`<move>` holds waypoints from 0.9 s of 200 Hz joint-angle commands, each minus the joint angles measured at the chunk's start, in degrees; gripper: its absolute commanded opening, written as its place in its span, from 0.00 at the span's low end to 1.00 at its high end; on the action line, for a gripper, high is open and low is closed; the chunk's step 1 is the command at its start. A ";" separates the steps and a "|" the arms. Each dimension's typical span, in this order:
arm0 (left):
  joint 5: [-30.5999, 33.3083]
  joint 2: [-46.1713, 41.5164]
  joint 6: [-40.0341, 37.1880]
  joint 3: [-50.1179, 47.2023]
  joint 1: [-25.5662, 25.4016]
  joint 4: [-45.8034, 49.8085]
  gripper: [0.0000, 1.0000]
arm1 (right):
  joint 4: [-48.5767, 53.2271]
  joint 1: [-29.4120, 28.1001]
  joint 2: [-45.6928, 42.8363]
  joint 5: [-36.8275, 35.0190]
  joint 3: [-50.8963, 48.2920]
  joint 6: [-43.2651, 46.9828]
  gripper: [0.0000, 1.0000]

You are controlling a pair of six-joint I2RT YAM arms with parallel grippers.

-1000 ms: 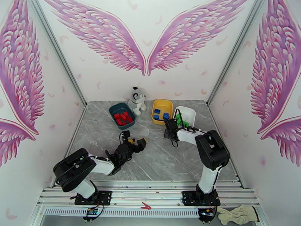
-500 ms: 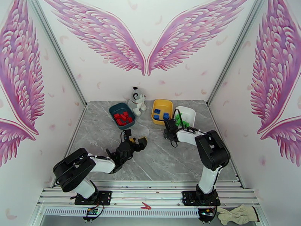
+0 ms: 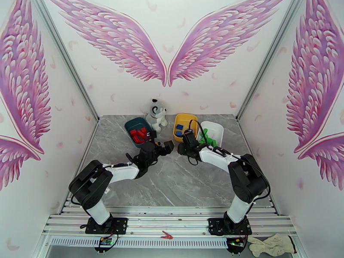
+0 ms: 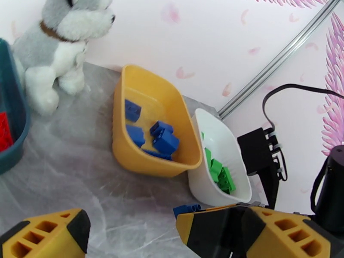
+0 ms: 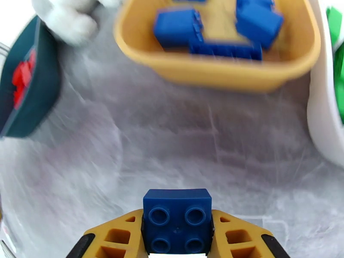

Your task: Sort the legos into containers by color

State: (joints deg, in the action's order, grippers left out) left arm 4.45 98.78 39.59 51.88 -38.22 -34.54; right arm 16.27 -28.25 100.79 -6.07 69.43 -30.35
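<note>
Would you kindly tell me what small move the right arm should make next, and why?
Probably ease the right end effector forward until it is over the yellow tub, then open it. It is shut on a blue brick, short of the tub's near wall, and that tub already holds the other blue bricks.

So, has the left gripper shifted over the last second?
Yes. In the top view the left gripper has moved farther across the table, from well short of the dark teal tub to right beside its near edge.
</note>
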 commanded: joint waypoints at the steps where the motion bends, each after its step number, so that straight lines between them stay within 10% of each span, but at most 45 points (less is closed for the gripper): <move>1: -3.02 2.29 -3.14 8.17 1.06 8.47 0.99 | 5.47 1.62 2.89 -2.63 9.03 0.70 0.30; 44: -3.52 6.24 -4.94 19.72 3.69 16.58 0.99 | 13.58 5.53 12.05 -3.09 25.64 2.05 0.35; 91: -0.24 1.01 -7.48 17.34 4.28 17.63 0.99 | 21.86 8.03 20.20 -2.42 40.51 6.34 0.67; 180: 20.15 -27.02 -21.04 2.98 3.64 19.69 0.99 | 2.31 7.96 -10.42 -12.39 7.48 7.83 0.76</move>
State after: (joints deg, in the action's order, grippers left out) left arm 14.17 78.50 25.78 56.18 -34.28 -17.76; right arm 26.76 -20.10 99.98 -11.22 82.74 -23.07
